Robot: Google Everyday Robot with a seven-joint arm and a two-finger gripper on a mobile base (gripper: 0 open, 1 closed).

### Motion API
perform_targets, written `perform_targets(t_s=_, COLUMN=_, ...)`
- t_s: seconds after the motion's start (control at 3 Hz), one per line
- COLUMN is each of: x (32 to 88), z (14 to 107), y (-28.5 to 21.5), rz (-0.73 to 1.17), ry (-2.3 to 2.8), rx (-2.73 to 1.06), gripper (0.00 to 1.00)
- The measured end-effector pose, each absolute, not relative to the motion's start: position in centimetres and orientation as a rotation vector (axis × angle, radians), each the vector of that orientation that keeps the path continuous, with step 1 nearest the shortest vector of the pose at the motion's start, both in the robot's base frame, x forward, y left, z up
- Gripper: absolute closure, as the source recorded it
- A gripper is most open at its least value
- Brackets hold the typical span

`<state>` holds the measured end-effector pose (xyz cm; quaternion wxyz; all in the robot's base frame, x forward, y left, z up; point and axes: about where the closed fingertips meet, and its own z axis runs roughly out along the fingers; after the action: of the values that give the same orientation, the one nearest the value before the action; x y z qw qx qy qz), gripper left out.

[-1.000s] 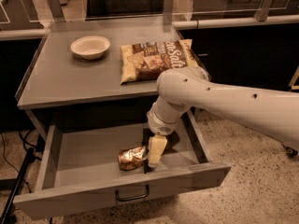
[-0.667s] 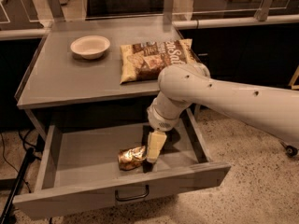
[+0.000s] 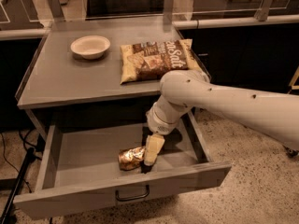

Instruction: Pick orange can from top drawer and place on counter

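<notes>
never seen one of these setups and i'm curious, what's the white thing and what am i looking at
The white thing is a robot arm reaching in from the right. Its tip is the gripper, the part that grasps; it is down inside the open top drawer, right beside a small orange can lying on the drawer floor. It is open and does not hold the can. Above is the grey counter, bearing a white bowl and a snack bag. The one camera looks down from the front.

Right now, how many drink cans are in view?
1: the small dented orange-gold metal can lies in the open wide grey metal drawer, beside the gripper. The white arm may hide more.
</notes>
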<state>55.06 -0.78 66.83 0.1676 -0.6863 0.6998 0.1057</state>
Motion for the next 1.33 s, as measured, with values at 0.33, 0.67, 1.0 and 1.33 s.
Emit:
perform_targets(t_s=0.33, x=56.1, z=65.8, y=0.0, rz=0.329, ry=1.985, rx=-1.932, gripper=0.00)
perform_targets(t_s=0.67, x=56.9, z=65.2, y=0.9, rz=0.352, ry=1.972, rx=-1.936, gripper=0.00)
perform_targets(t_s=1.0, x=56.3, z=64.2, y=2.3, rz=0.402, ry=1.969, rx=-1.939, gripper=0.00)
perform_targets(t_s=1.33, x=52.8, z=62.2, y=4.4, rz=0.510, ry=1.995, rx=-1.938, gripper=0.00)
